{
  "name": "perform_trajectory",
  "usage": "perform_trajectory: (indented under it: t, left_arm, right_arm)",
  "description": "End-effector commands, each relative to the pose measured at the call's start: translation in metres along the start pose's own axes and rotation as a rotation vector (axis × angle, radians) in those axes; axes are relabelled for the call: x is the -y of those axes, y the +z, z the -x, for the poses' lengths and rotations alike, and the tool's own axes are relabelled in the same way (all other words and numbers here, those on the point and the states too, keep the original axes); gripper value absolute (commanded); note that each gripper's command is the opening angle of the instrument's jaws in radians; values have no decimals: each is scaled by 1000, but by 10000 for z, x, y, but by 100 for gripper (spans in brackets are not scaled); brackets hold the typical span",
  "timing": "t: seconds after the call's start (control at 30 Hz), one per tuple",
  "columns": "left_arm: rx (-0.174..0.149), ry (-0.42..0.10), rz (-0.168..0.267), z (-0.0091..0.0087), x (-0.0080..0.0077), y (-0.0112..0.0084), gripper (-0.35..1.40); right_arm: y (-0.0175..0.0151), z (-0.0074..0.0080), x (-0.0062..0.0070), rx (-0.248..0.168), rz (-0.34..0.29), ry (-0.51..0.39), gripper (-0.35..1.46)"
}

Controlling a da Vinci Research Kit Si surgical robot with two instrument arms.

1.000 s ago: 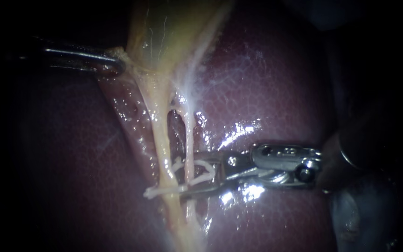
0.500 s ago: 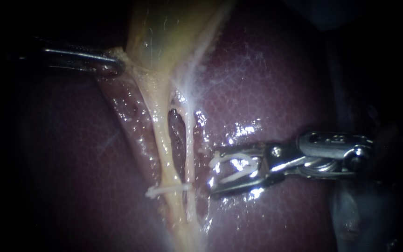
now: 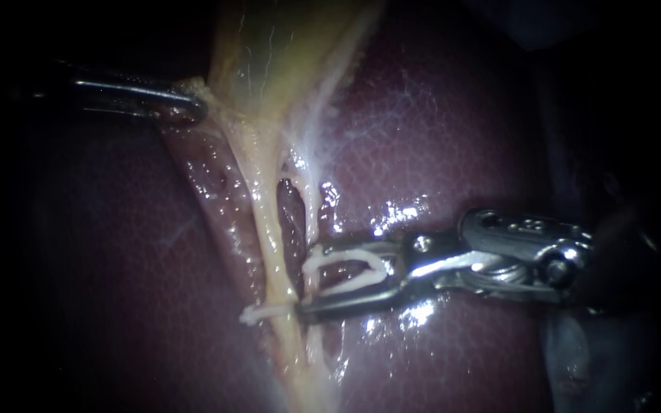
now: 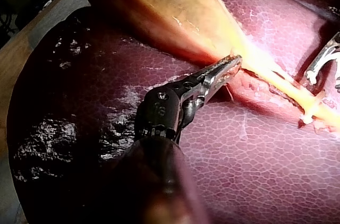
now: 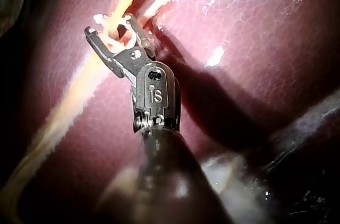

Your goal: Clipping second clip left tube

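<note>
liver [image 3: 460, 138] backdrop, loaded clip [image 3: 346, 268] in right instrument's [image 3: 307, 280] jaws near left tube [image 3: 265, 229]

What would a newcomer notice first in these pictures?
The shiny right instrument, carrying an open white clip, reaches in over the dark red liver. Just below it a closed clip already crosses the pale left tube, while the left instrument holds the yellowish gallbladder above.
</note>
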Motion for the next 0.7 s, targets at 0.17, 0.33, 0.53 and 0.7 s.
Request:
perform_trajectory:
  t: [0.17,0.33,0.53,0.7]
  left_arm:
    - [0,0,1,0,0,0,-35]
    - [0,0,1,-1,0,1,-35]
    - [0,1,2,-1,0,1,-35]
    - [0,1,2,-2,0,1,-35]
  right_arm:
    - [11,16,-18,6,-1,24,49]
    - [23,36,-37,15,-8,47,49]
    - [37,49,-53,29,-29,64,49]
    - [47,46,-57,6,-69,83,49]
